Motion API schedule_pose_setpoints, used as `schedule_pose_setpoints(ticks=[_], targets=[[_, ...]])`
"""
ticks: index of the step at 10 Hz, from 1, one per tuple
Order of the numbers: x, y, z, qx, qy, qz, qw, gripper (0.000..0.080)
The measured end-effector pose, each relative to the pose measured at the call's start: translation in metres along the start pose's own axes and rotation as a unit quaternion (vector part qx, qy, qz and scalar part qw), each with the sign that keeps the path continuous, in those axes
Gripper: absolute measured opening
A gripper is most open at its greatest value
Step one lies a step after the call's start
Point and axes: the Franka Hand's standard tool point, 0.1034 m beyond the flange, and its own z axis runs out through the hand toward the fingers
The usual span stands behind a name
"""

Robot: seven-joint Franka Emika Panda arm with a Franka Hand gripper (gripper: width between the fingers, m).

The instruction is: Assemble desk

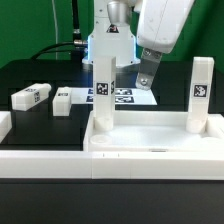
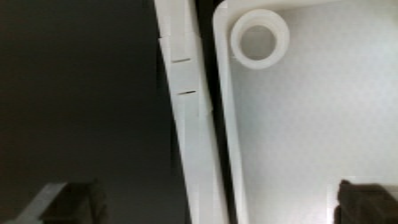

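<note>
Lying rim-up on the tabletop (image 1: 50,125), the desk top (image 1: 150,140) offers its sockets: one leg (image 1: 103,90) and a second leg (image 1: 200,92) stand plugged in, while two loose legs (image 1: 30,96) lie toward the exterior view's left. The jaws hang wide apart and empty above the desk top's front edge, probably ready to fetch another.

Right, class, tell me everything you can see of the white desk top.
The desk top is a white rectangular panel, plastic by its look, with a raised rim. It lies flat on the black table in the exterior view's foreground. A left leg and a right leg, as that view has them, stand upright in it. The wrist view shows one round corner socket, empty.
</note>
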Motion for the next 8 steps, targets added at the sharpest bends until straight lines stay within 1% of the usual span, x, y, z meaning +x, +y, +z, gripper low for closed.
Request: schedule_pose_setpoints(ticks=[1,2,3,4,5,6,7,8], targets=[[-0.001,-0.001,0.001,0.001,-0.001,0.035,0.999,0.0648],[-0.007,-0.005,0.004,0.007,-0.002,0.098,0.995,0.0648],[-0.013,-0.006,0.007,0.016,-0.004,0.155,0.988,0.0648],[-0.019,-0.009,0.010,0.029,0.000,0.209,0.977,0.0648],[-0.022,-0.008,0.011,0.031,0.001,0.245,0.969,0.0648],[-0.019,-0.007,0.012,0.021,0.008,0.273,0.962,0.0648],[-0.018,-0.008,0.012,0.023,0.008,0.309,0.951,0.0648],[-0.017,-0.008,0.012,0.025,0.009,0.364,0.931,0.0648]])
